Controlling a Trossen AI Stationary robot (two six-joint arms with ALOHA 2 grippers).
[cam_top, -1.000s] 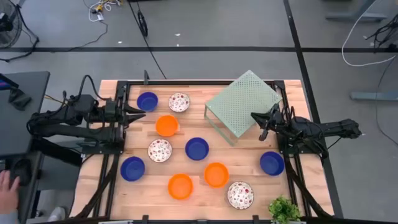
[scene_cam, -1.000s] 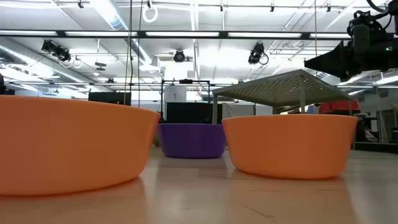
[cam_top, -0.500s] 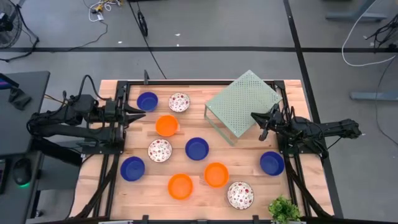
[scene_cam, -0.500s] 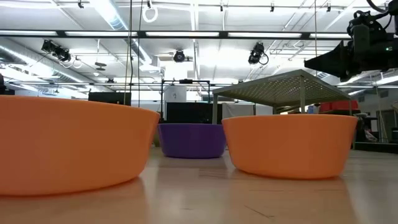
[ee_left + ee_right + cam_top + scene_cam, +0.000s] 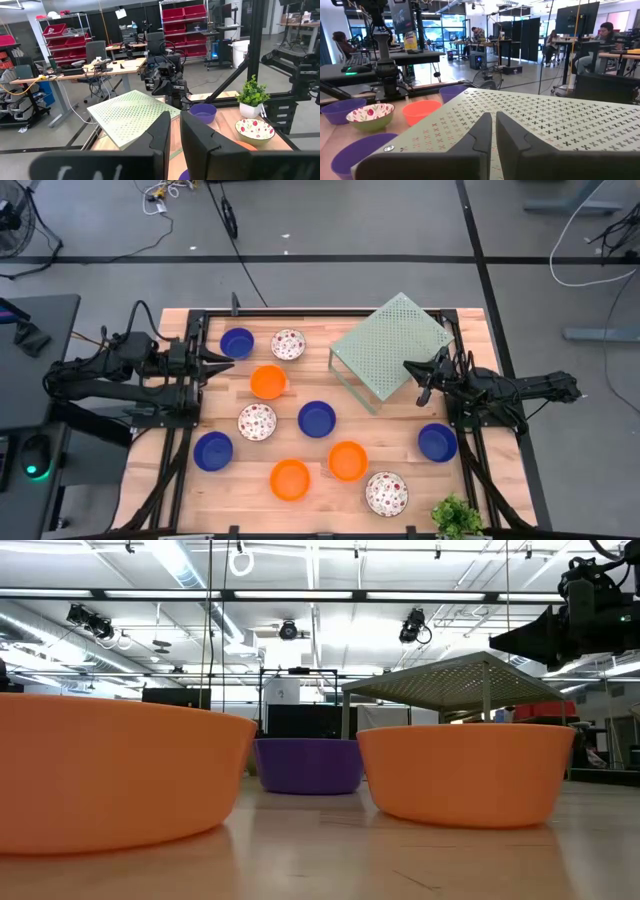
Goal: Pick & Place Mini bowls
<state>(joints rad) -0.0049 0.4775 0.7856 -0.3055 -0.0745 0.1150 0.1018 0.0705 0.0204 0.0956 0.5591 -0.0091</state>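
Several mini bowls rest on their bases on the wooden table: dark blue ones (image 5: 317, 418), orange ones (image 5: 268, 381) and white red-speckled ones (image 5: 257, 421). The pale green perforated rack (image 5: 392, 348) stands on its legs at the far right. My left gripper (image 5: 228, 362) is slightly open and empty at the table's left side, level above the wood between a blue bowl (image 5: 237, 342) and the orange bowl. My right gripper (image 5: 408, 366) is shut and empty, and points level over the rack's right corner (image 5: 530, 125) without touching it.
A small potted plant (image 5: 456, 517) stands at the table's near right corner. A black frame (image 5: 330, 311) runs round the table. In the low view two orange bowls (image 5: 465, 775) fill the foreground. Bare wood lies between the bowls at the centre.
Both arms and all bowls have kept still. A person's hand beside the desk left of the table has gone out of view.
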